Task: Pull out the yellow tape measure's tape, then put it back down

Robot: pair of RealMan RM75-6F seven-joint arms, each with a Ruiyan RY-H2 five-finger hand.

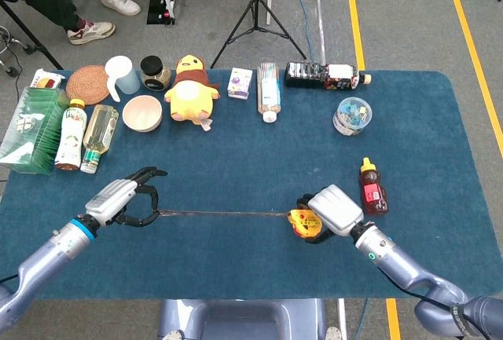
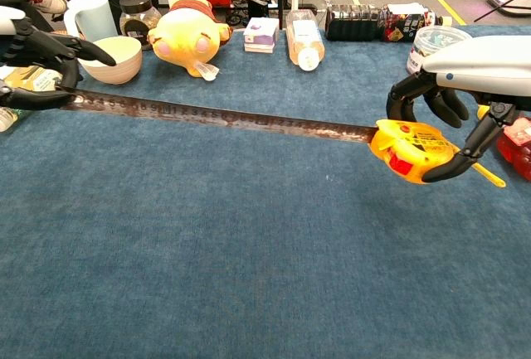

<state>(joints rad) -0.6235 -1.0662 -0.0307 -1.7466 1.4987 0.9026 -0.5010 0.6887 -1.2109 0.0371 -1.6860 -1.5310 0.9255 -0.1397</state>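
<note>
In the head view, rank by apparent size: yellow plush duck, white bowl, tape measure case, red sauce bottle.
1. Plush duck
2. Bowl
3. Sauce bottle
4. Tape measure case, partly hidden by the right hand, so its rank against the bottle is unsure.

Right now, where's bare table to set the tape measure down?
Bare cloth in front of the stretched tape to the near edge, and behind it up to the plush duck. Crowded: back row, far-left bottles, sauce bottle beside the right hand.

No text is reading clearly. The extended tape [image 2: 224, 118] is showing graduation marks, the tape measure case [image 2: 409, 151] dark print, and the bottle labels [image 2: 404, 21] coloured print, all too small to decipher.
</note>
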